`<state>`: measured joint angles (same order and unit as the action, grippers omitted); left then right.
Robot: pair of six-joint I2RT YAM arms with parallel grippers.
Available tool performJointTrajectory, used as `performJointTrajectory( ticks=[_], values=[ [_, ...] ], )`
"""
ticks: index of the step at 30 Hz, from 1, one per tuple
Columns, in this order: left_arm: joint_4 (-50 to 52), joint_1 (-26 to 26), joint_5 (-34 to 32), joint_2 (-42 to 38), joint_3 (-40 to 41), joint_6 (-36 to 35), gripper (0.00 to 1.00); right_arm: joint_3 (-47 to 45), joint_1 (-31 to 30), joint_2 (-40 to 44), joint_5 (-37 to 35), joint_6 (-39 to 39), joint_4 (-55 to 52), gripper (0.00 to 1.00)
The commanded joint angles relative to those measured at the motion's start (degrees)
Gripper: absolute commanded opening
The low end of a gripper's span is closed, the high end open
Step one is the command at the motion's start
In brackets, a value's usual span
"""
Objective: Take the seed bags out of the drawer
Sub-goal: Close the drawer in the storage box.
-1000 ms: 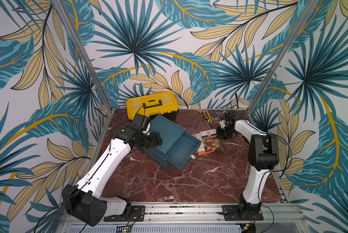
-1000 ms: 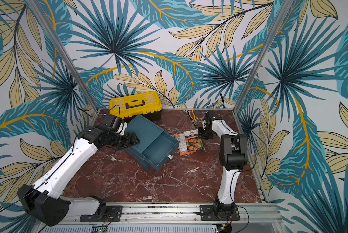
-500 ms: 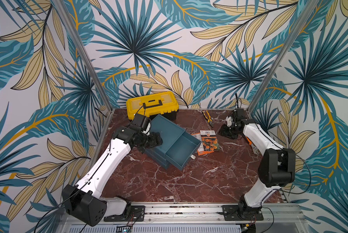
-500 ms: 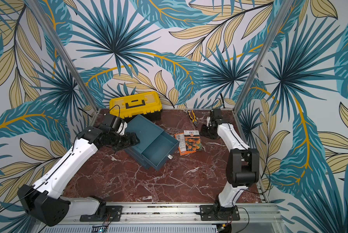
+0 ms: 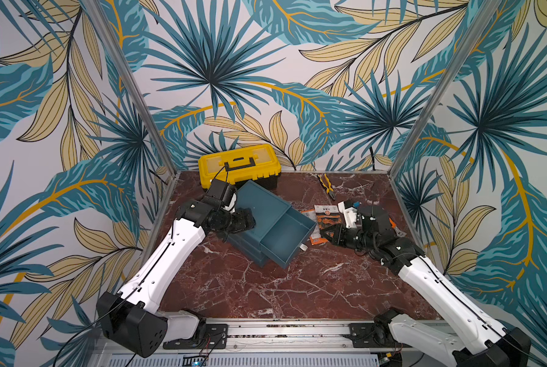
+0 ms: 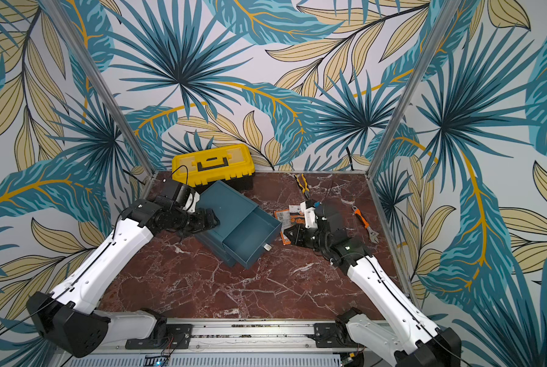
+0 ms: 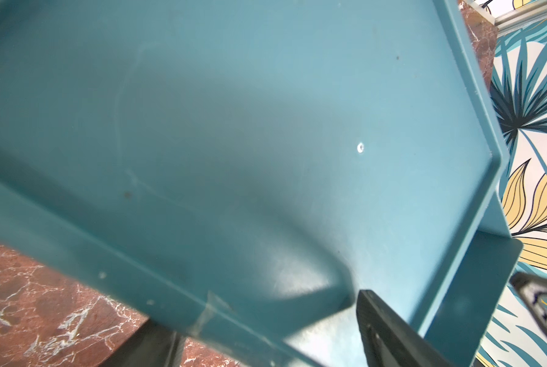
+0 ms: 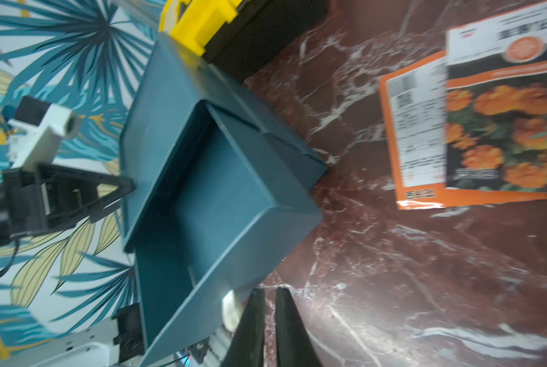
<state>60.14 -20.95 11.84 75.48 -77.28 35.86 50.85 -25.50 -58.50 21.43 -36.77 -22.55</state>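
We see the seed bags (image 5: 327, 216) lying right of the open drawer (image 5: 281, 243), right gripper (image 8: 267, 290) pinched closed, holding nothing, left gripper (image 5: 250, 221) spread astride the cabinet (image 5: 259, 203) edge.

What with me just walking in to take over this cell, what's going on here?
Two robot arms are working at a blue drawer cabinet on the marble table. The left tool sits at the cabinet's top edge, jaws apart. The drawer is pulled out and looks empty. Orange seed bags lie overlapping on the table beside it. The right tool is shut on nothing, close to the drawer's front.
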Motion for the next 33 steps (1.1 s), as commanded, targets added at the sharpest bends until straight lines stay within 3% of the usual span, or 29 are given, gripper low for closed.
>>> performJointTrajectory(
  ticks=[1, 24, 33],
  values=[
    [-1.8, -0.2, 0.7, -2.6, -1.3, 1.0, 0.87, -2.3, -3.1, 0.2, -2.2, -4.6, 4.9, 0.10],
    [-2.6, -0.2, 0.7, -2.2, 3.5, 1.3, 0.81, -2.1, -9.1, -7.1, -3.4, -7.5, 14.7, 0.08],
    [-2.5, -0.2, 0.2, -2.7, 4.0, 1.5, 0.81, 2.1, -11.9, -14.9, -2.3, -9.4, 20.6, 0.08]
  ],
)
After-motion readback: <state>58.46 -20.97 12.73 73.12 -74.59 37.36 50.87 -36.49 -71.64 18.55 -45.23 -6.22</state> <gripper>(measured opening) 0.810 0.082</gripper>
